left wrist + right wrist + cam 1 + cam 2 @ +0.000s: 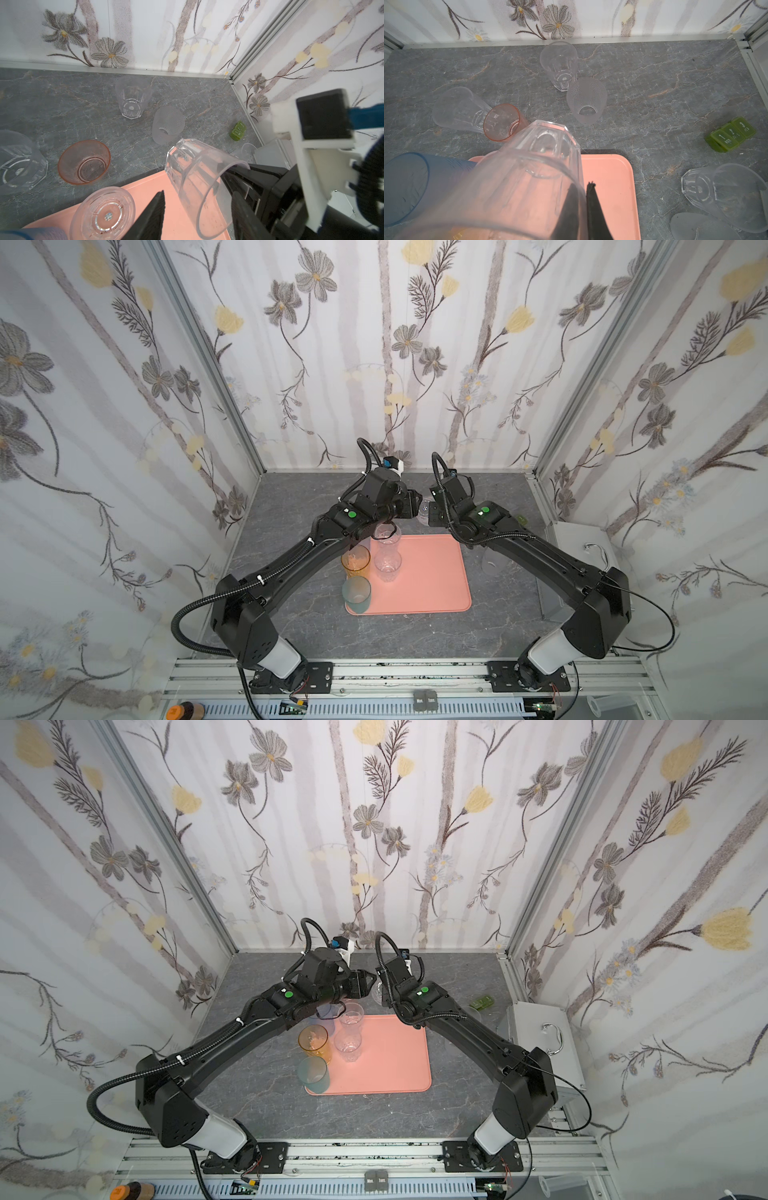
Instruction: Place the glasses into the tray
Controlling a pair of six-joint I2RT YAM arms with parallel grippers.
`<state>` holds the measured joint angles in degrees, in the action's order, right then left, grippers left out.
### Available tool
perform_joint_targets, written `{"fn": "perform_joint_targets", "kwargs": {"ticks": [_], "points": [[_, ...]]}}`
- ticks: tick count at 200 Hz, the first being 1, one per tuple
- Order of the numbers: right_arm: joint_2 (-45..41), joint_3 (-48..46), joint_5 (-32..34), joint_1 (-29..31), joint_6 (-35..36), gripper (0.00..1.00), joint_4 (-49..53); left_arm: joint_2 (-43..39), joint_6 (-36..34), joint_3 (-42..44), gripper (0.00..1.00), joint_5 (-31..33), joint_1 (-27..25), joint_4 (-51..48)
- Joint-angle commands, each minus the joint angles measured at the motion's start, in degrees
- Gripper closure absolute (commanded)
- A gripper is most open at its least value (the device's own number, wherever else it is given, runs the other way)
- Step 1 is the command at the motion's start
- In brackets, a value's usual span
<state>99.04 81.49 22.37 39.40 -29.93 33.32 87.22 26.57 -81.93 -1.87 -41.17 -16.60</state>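
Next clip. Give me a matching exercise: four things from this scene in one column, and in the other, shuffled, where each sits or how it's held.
Things:
1. teal glass
2. pink-red glass
3. faceted clear tumbler
4. green block

Places and states:
A. on the tabletop beside the grey box
B. tilted in the air, rim pinched by the right gripper
C. standing at the tray's near left corner
D. upright on the tabletop just past the tray's far edge

Pairs: 1-C, 2-D, 3-B, 4-A.
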Motion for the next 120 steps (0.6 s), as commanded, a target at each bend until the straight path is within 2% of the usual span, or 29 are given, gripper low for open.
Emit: {"fn": "perform_joint_targets", "kwargs": {"ticks": [1, 19, 38, 54, 67, 93, 120], "points": [[-1.24, -1.89, -4.34, -0.93, 0.5, 1.0, 1.66, -2.98, -5.06, 2.62, 0.39, 7.35, 0.51, 1.48], [-2.26, -5.34, -7.16, -1.16, 1.6, 1.0, 4.27, -5.84, -8.62, 6.7, 0.34, 14.38, 1.27, 1.72], [-3.01, -9.93, -11.92, -1.02, 1.9, 1.0, 7.14, -9.13, -10.88, 12.64, 0.31, 18.27, 2.67, 3.34], [-3.99, -14.48, -16.25, -0.17, 1.05, 1.0, 7.33, -12.18, -11.19, 17.91, 0.29, 19.07, 4.09, 6.45], [-4.09, -16.15, -17.33, 1.9, 0.06, 1.0, 7.54, -14.73, -10.86, 22.15, 0.28, 19.46, 5.23, 9.78], [-1.13, -14.92, -17.44, 6.73, -1.28, 1.0, 8.45, -19.01, -9.73, 28.58, 0.26, 19.97, 6.35, 16.55], [3.52, -12.49, -17.47, 11.31, -1.71, 1.0, 8.46, -20.41, -9.43, 31.01, 0.25, 20.24, 6.77, 19.31]]}}
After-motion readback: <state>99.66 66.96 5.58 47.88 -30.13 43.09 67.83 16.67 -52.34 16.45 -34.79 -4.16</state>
